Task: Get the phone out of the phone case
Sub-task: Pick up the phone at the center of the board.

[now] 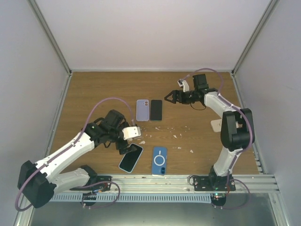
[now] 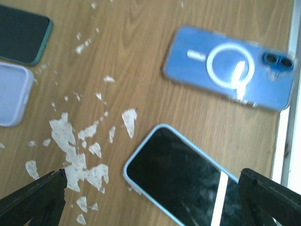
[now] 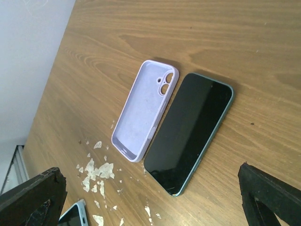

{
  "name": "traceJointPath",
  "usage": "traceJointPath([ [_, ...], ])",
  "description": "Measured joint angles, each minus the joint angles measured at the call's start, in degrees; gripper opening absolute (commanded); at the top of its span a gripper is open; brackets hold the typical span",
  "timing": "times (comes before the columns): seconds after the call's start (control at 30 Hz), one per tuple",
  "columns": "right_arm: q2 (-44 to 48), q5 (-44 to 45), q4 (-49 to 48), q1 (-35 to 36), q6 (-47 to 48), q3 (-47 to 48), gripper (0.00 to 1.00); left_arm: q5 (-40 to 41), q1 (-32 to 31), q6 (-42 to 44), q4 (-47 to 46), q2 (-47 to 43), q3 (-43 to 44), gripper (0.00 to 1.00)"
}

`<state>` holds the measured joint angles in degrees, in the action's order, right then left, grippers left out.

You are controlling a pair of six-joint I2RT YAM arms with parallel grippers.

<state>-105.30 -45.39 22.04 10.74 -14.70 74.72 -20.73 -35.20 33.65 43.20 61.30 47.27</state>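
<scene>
A phone in a light blue case (image 2: 188, 179) lies screen up near the table's front, seen too as the phone in the light blue case (image 1: 130, 157). My left gripper (image 1: 126, 143) hovers open well above its upper end, one finger (image 2: 33, 200) to each side and nothing between them. A blue phone in a clear case (image 2: 230, 68) lies face down beside it. Further back, an empty lilac case (image 3: 143, 113) lies next to a bare dark phone (image 3: 190, 132). My right gripper (image 1: 168, 98) hangs open above and to the right of that pair, holding nothing.
White flecks (image 2: 75, 150) are scattered over the wooden table (image 1: 94, 94) between the two pairs of phones. A metal rail (image 1: 188, 181) runs along the front edge just beyond the blue phone. A small white object (image 1: 216, 125) sits by the right arm.
</scene>
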Motion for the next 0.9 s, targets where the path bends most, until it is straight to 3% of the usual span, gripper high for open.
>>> traceJointPath([
  [0.27,4.90,3.52,-0.24,-0.26,2.38,-1.95,1.00,8.41,-8.70,4.50,-1.88,0.28,-6.45,0.99],
  [0.6,6.08,6.05,-0.61,-0.48,3.93,-3.56,1.00,13.84,-18.49,6.45,-6.73,4.63,-8.37,0.99],
  [0.9,6.08,6.51,-0.63,-0.50,3.98,-3.67,1.00,18.10,-23.65,8.44,-10.73,7.10,-12.26,0.99],
])
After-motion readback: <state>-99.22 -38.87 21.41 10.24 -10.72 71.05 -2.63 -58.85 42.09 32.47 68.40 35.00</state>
